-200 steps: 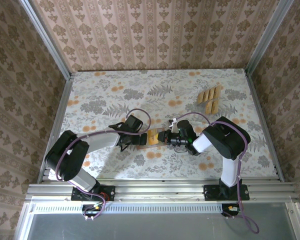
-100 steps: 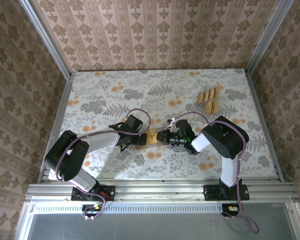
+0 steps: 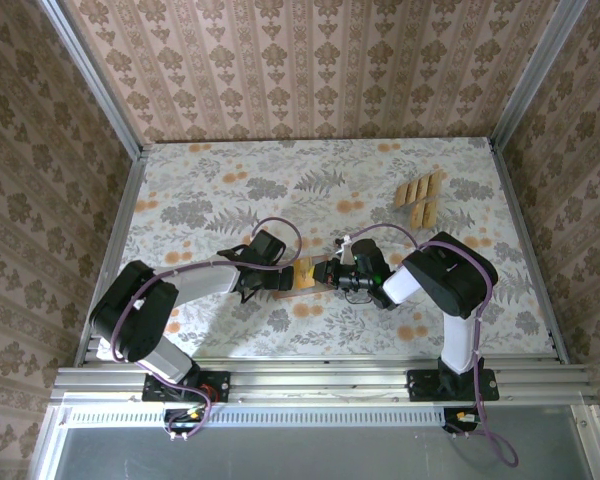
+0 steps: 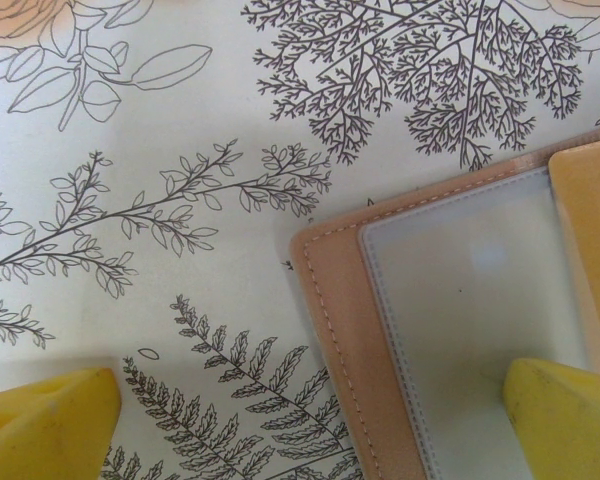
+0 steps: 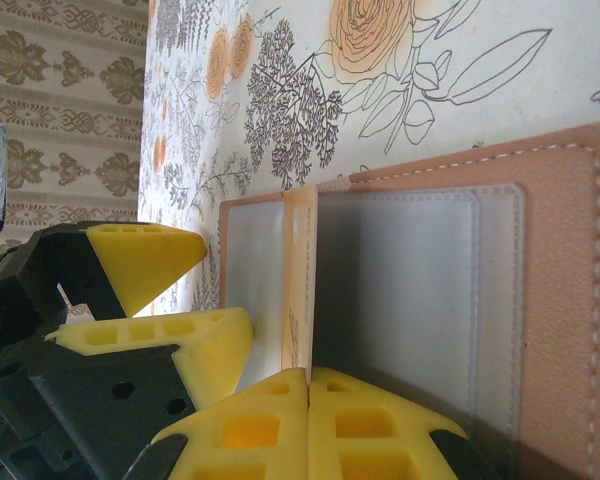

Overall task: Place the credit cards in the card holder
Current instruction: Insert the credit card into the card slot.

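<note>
Salmon-brown leather card holder (image 4: 330, 330) lay open; our right gripper (image 5: 308, 395) pinched one thin tan card (image 5: 298, 270) at it, left gripper (image 4: 305, 420) gaped; spare tan cards (image 3: 418, 200) lay well apart from it.

Soft, even light from overhead, with no harsh glare.

In the top view the bench (image 3: 380, 190) is bright, and both arms cast soft grey shadows on it. The left wrist view is pale but crisp, apart from the left hand's (image 4: 305, 425) blurred yellow fingertips (image 4: 40, 425). In the right wrist view a dark shadow crosses the card holder (image 5: 560, 300) beside the right hand (image 5: 308, 420). The credit card (image 5: 298, 280) it pinches looks bright.
</note>
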`<state>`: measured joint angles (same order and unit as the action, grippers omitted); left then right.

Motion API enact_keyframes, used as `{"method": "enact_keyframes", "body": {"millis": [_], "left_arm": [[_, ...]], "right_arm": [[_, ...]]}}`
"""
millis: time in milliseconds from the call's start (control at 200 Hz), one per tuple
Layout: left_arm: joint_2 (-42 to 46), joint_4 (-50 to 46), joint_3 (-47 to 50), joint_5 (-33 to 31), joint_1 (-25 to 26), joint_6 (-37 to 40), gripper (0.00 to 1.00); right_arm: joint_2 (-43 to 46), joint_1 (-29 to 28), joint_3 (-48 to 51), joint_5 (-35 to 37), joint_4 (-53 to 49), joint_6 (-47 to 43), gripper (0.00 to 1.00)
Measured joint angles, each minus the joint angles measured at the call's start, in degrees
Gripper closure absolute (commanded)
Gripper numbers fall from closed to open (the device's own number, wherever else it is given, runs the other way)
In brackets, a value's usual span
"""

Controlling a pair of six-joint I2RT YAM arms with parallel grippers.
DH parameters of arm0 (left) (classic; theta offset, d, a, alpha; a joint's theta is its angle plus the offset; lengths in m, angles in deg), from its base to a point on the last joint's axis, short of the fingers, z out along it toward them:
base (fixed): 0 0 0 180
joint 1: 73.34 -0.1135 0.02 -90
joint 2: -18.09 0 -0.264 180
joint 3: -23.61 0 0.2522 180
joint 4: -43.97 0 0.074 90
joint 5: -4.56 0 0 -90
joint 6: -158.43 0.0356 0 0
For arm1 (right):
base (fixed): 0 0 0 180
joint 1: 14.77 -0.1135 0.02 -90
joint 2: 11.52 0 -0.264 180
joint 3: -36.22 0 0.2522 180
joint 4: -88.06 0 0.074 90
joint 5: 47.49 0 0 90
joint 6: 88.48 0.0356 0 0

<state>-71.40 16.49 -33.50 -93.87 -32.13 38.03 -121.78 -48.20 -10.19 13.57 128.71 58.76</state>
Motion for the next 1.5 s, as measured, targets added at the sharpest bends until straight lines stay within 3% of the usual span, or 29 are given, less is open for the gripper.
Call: {"method": "enact_keyframes", "body": {"millis": [1280,1500], "left_arm": [[0.1,0.3,0.3,0.0,0.0,0.0,0.00],[0.2,0.3,0.3,0.0,0.0,0.0,0.00]], "right_arm": [[1.2,-0.5,-0.8,0.4,-4.3,-2.4,1.00],[2.8,-1.1,-1.9,0.1,-7.2,-3.5,0.65]]}}
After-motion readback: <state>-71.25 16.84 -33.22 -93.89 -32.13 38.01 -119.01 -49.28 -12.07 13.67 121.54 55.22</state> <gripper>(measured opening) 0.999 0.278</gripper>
